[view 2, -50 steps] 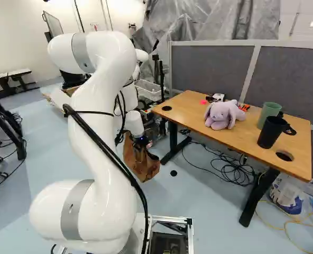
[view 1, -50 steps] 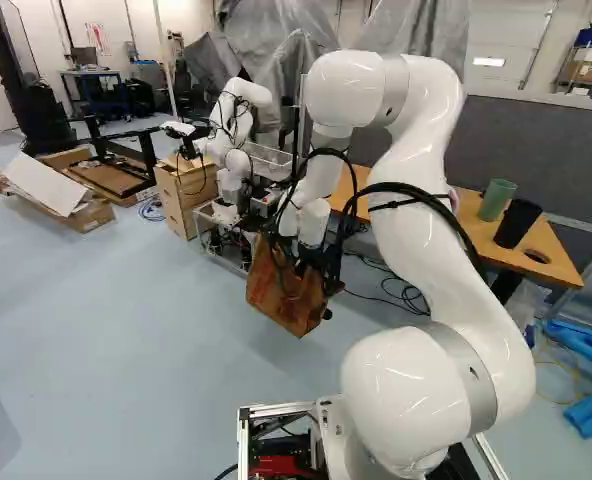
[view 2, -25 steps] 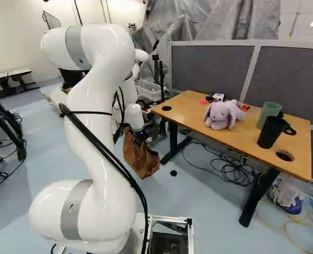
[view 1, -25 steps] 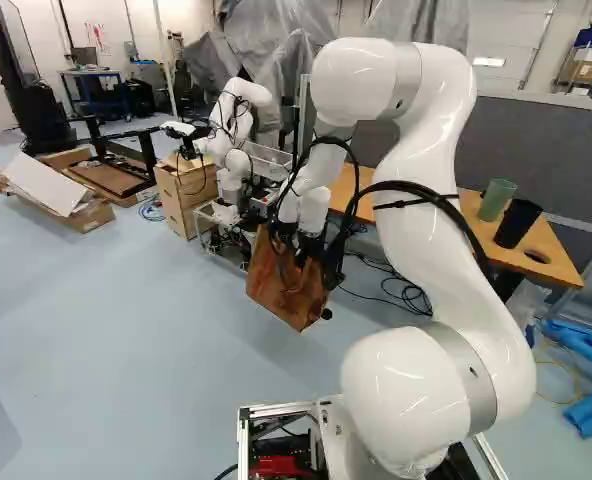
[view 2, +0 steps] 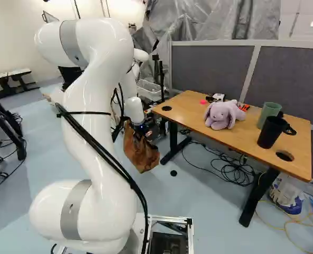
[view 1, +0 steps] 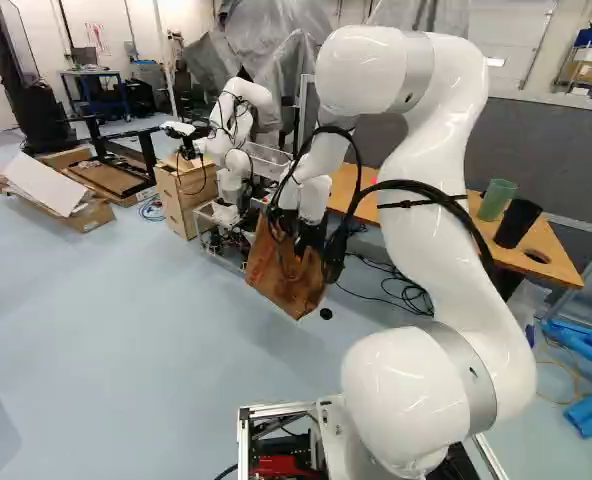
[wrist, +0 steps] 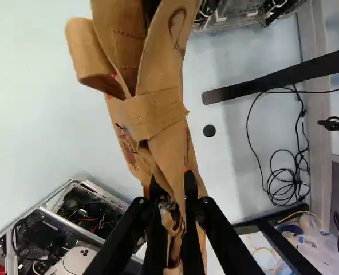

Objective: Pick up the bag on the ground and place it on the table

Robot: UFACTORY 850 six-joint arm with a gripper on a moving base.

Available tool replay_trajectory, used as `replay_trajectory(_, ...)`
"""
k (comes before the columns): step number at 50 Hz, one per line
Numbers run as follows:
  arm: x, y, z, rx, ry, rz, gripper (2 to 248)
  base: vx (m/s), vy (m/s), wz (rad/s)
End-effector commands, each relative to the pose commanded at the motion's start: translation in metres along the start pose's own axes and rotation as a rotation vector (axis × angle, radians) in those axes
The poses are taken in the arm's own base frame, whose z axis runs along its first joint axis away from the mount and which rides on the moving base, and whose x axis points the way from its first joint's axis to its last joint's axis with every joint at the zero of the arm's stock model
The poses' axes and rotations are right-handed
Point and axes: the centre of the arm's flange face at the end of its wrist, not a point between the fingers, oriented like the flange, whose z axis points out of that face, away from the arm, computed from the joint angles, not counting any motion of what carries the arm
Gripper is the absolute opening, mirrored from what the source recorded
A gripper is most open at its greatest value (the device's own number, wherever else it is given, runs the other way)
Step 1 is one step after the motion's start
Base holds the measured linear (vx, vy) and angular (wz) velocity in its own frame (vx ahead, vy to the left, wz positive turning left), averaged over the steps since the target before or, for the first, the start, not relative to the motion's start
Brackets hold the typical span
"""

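Robotics lab | another robot (view 1: 233,125) | floor cables (view 2: 233,170) | grey partitions (view 2: 212,66)

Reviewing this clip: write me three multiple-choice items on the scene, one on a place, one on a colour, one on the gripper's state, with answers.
1. Where is the black mug?
A) On the floor
B) On the table, beside the green cup
C) On the robot's base

2. What colour is the plush toy?
A) Purple
B) Red
C) Black

3. How is the gripper?
A) Open, empty
B) Shut, empty
C) Shut on the bag

Key:
1 B: the right base view shows both on the tabletop.
2 A: its body and ears are pale purple.
3 C: the wrist view shows the bag's cloth pinched between both fingers.
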Motion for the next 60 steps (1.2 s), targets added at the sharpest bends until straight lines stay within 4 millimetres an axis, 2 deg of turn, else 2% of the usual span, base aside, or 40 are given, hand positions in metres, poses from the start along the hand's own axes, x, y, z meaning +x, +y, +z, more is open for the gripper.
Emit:
replay_trajectory(28,0.018,0.029,-0.032,-0.045,0.057,0.026,25,0.0,0.0,0.0)
replay_trajectory(60,0.046,0.05,-0.065,0.02,0.026,0.088,25,0.0,0.0,0.0)
